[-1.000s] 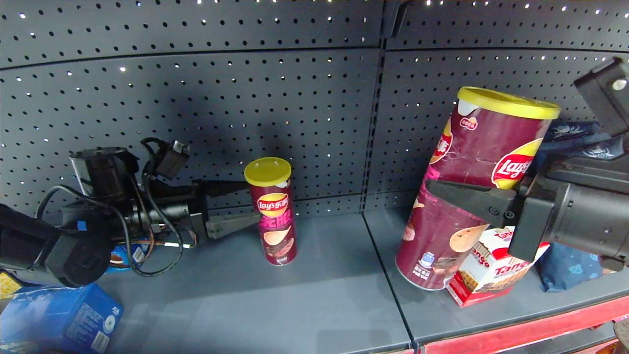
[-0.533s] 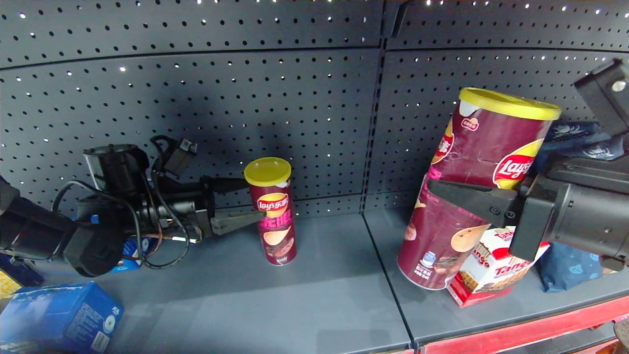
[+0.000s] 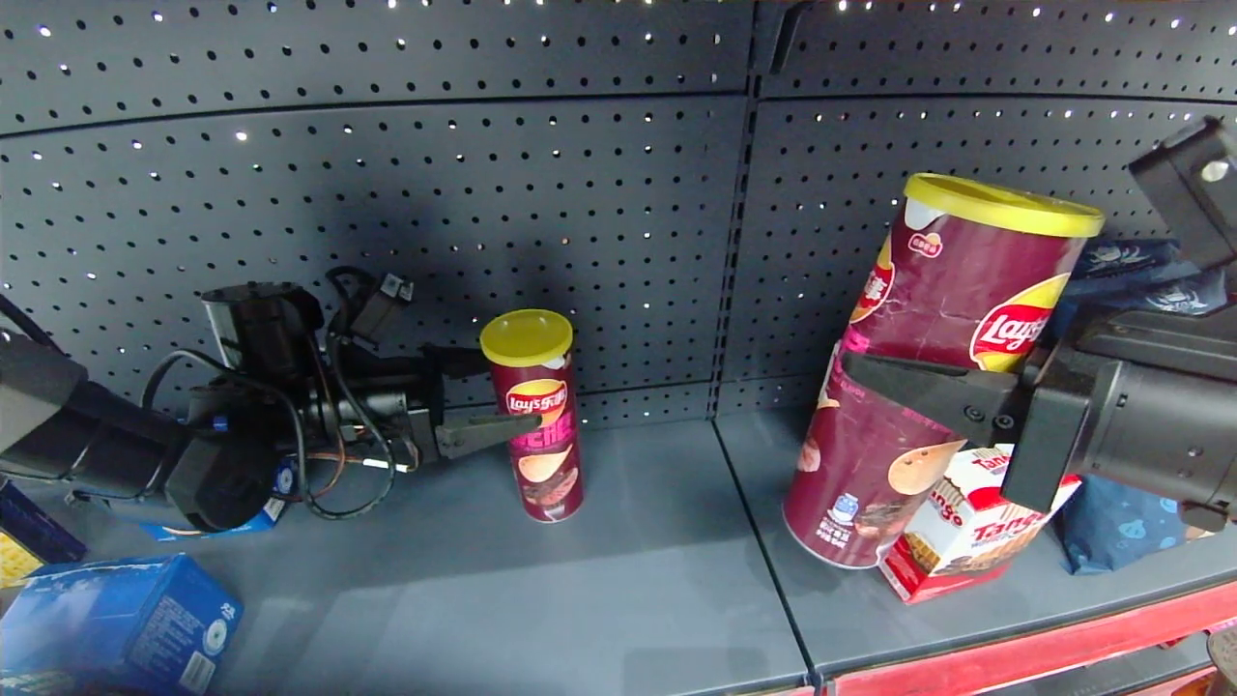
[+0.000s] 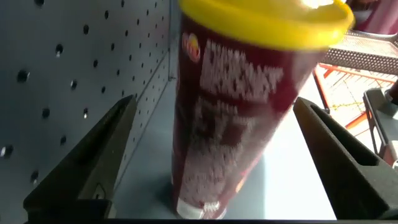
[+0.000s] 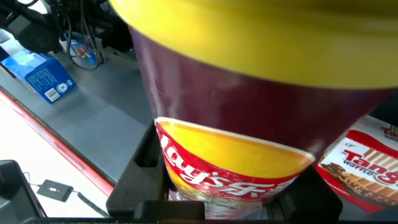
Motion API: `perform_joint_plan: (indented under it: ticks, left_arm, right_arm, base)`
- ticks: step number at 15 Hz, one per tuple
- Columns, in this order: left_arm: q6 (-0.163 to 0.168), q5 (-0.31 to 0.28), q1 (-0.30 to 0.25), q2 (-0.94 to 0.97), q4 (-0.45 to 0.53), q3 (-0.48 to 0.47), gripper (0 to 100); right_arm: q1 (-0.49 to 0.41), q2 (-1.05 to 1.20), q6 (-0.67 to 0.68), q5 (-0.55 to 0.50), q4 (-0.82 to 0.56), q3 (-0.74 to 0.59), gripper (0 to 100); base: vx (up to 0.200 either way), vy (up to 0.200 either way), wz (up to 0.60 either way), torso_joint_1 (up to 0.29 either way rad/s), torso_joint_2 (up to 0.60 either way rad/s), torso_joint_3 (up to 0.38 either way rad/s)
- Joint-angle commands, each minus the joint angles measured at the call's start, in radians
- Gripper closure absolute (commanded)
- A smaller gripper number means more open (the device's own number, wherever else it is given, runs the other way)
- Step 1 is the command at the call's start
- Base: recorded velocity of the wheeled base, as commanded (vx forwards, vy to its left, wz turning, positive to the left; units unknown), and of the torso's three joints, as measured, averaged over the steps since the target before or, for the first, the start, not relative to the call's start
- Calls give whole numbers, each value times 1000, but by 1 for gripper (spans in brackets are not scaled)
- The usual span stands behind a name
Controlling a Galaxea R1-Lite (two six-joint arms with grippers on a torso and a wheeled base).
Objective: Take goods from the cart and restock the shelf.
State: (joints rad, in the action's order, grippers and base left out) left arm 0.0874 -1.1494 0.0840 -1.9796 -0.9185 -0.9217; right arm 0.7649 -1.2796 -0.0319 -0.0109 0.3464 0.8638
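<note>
A grey metal shelf point(image 3: 628, 599) runs across the scene, with a red strip point(image 3: 1015, 648) along its near edge on the right and a seam splitting the deck into 2 panels. At the near left corner lies a blue carton point(image 3: 116, 619).

On the right panel, a red-and-white wafer box point(image 3: 976, 541) lies near the front. In front of its left side is a chip can point(image 3: 928, 309), maroon with a yellow lid. Its long axis is tilted, with the base held above the deck and the lid leaning up to the right. The right pincer point(image 3: 875, 382) comes in from the right and is clamped on the can's middle, 1 black finger lying across the front of the label. The right wrist view shows the can seated deep between the jaws. Behind the wafer box, at the far right, sit dark blue bags point(image 3: 1121, 527).

On the left panel, farther back and near the seam, another chip can point(image 3: 541, 454) of the same maroon with a yellow lid stands upright, lid up and base flat on the deck. The left pincer point(image 3: 510, 391) reaches in level from the left at the can's upper half. Its 2 fingers point(image 4: 93, 168) are spread apart on either side of the can, and the left wrist view shows a gap on each side. Under that arm lies another blue pack point(image 3: 256, 517).

At the far side rises a dark grey pegboard wall point(image 3: 387, 193) dotted with small holes, with an upright post above the seam.
</note>
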Motion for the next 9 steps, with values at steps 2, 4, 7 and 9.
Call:
perform_joint_plan:
  ticks: [2, 4, 7, 9]
  left_arm:
    - [0, 2, 20, -39, 0, -32, 0]
    - [0, 2, 31, -50, 0, -32, 0]
    - [-2, 2, 33, -54, 1, -42, 0]
    - [-2, 5, 33, -65, 1, -59, 0]
  right_arm:
    - [-1, 0, 0, 0, 0, 1, 100]
    - [-1, 0, 0, 0, 0, 1, 100]
    - [-1, 0, 0, 0, 0, 1, 100]
    - [-3, -1, 0, 0, 0, 0, 100]
  base:
    - [0, 0, 0, 0, 0, 0]
    - [0, 0, 0, 0, 0, 0]
    - [0, 0, 0, 0, 0, 0]
    - [0, 0, 0, 0, 0, 0]
